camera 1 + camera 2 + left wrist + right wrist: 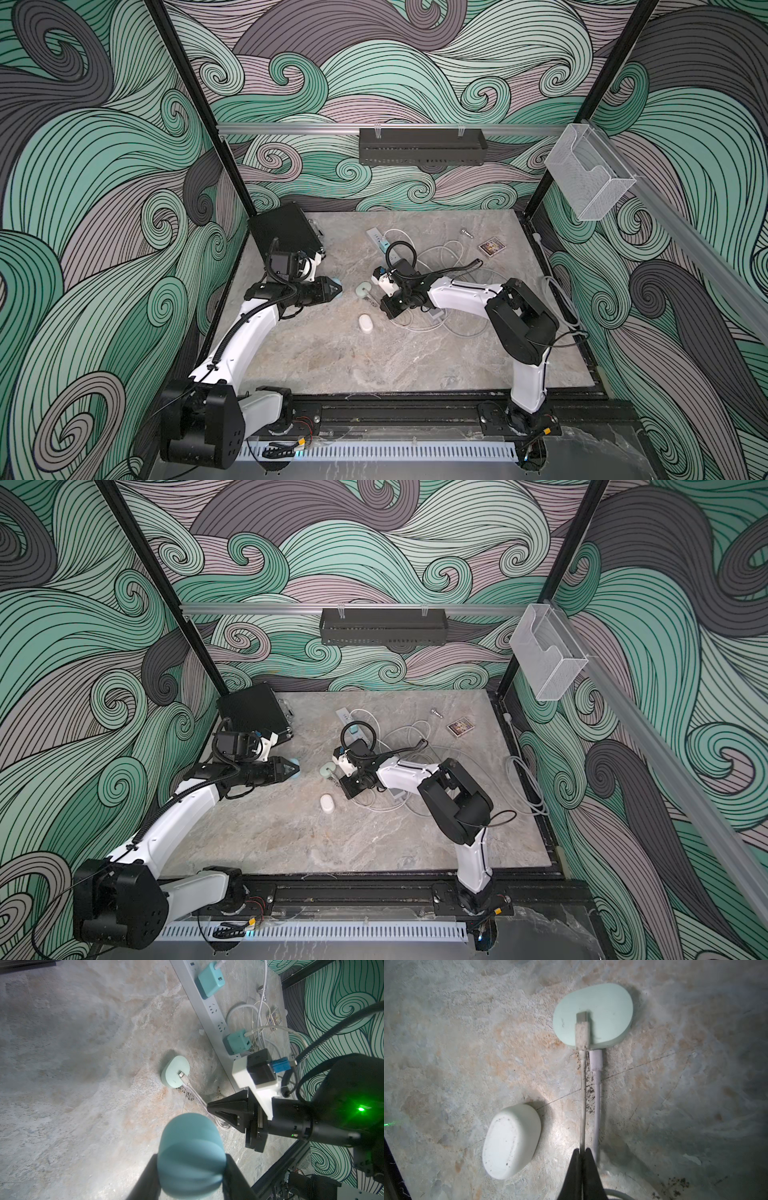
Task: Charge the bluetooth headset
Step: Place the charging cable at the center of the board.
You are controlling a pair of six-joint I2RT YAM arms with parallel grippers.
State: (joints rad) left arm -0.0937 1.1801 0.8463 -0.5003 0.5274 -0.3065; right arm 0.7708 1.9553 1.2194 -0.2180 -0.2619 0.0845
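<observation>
My left gripper (191,1167) is shut on a light blue headset case (191,1147), held above the table left of centre (337,291). A mint green case (608,1007) lies on the table (365,289) with one white cable (597,1084) running into its side. A second thin white cable (583,1095) ends in a USB-C plug (581,1018) that rests on top of the mint case. My right gripper (582,1150) is shut on that thin cable, just right of the mint case in both top views (337,780). A white case (510,1140) lies nearby (366,323).
A white power strip (209,1012) with two teal chargers (209,979) (236,1042) runs behind my right arm. Loose white cables (449,266) tangle around it. A black box (282,228) sits back left; a small card (491,247) and a metal bolt (467,233) lie back right.
</observation>
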